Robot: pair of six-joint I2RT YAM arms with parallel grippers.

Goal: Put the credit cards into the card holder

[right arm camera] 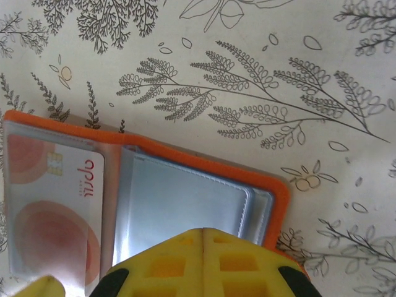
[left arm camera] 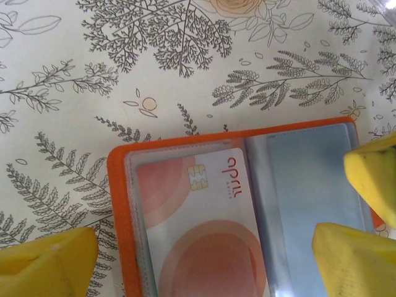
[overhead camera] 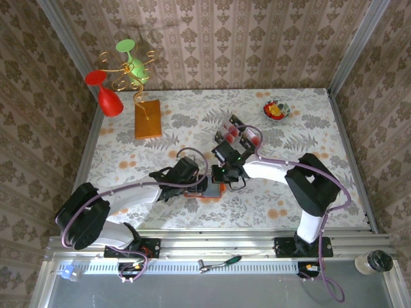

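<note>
The orange card holder (left arm camera: 117, 204) lies open on the table, its grey-blue inside up, and it is also seen as an orange edge (overhead camera: 209, 196) under both arms. A white credit card (left arm camera: 204, 229) with pale red circles and a chip sits under the clear left sleeve (right arm camera: 55, 204). My left gripper (left arm camera: 204, 263) is open, its yellow fingers (left arm camera: 49, 263) straddling the holder. My right gripper (right arm camera: 203, 234) is shut on the thin edge of the holder, its tip over the empty right pocket (right arm camera: 179, 204). More red and dark cards (overhead camera: 239, 135) stand in a small rack farther back.
An orange-brown block (overhead camera: 148, 119) with a gold wire stand holds a red glass (overhead camera: 106, 96) and a green glass (overhead camera: 131, 58) at the back left. A small bowl (overhead camera: 276, 110) sits at the back right. The floral tablecloth (overhead camera: 128, 160) covers the table.
</note>
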